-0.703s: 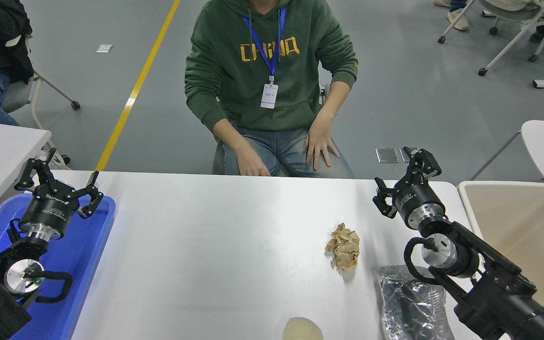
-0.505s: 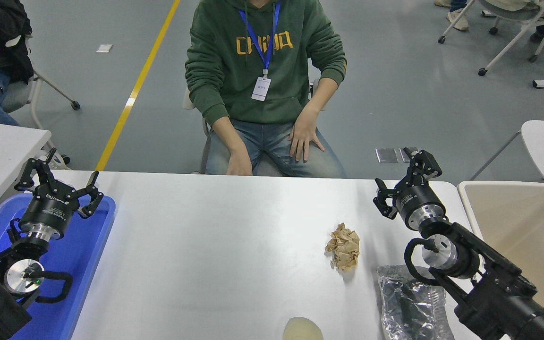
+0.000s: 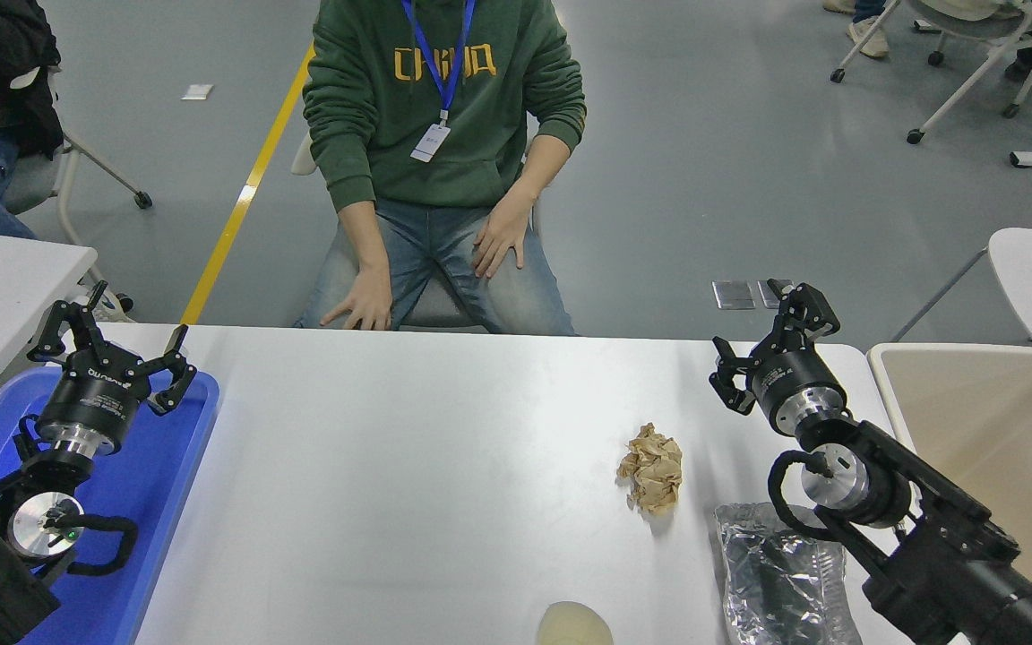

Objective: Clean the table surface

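The white table surface [image 3: 426, 466] fills the lower picture. A crumpled brown paper ball [image 3: 652, 466] lies on it right of centre. A crinkled silver foil bag [image 3: 776, 578] rests near the front right, partly under my right arm. A pale round object [image 3: 574, 624] shows at the front edge. My right gripper [image 3: 769, 330] hovers open above the table's far right, beyond the paper ball and holding nothing. My left gripper [image 3: 113, 339] is parked open over the blue tray.
A shallow blue tray [image 3: 171, 466] sits at the table's left end. A beige bin [image 3: 991, 430] stands at the right end. A person in a green hoodie [image 3: 440, 98] sits beyond the far edge, hands on knees.
The seated person has rolled away to the left and farther from the table. Both arms and the items on the table have stayed where they were.
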Controlling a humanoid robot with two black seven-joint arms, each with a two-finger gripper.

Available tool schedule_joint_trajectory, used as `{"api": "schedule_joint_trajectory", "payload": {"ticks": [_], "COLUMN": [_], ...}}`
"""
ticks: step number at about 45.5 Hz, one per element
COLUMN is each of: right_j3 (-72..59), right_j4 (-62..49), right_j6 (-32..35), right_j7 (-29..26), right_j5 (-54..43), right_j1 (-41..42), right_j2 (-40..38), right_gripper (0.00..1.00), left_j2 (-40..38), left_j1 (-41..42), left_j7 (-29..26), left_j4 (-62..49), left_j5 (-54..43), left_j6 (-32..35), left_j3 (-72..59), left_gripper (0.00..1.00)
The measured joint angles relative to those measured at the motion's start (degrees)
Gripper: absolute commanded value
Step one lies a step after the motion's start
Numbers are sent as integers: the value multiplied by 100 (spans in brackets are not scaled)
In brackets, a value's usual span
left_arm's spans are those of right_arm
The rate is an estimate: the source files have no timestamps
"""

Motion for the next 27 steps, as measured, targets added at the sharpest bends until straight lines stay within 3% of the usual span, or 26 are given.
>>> {"api": "schedule_joint_trajectory", "payload": {"ticks": [27], "right_j3": [-160], "right_j4": [5], "right_j6": [-269], "right_j7": [-29], "right_j5": [73], "right_j1": [202], "right_j2": [-247], "right_gripper": [100], "left_j2": [2], "left_j1": [1], "left_j7": [0], "left_j4": [0], "left_j5": [0], "left_j6": [0], "left_j3": [-4], "left_gripper": [100]}}
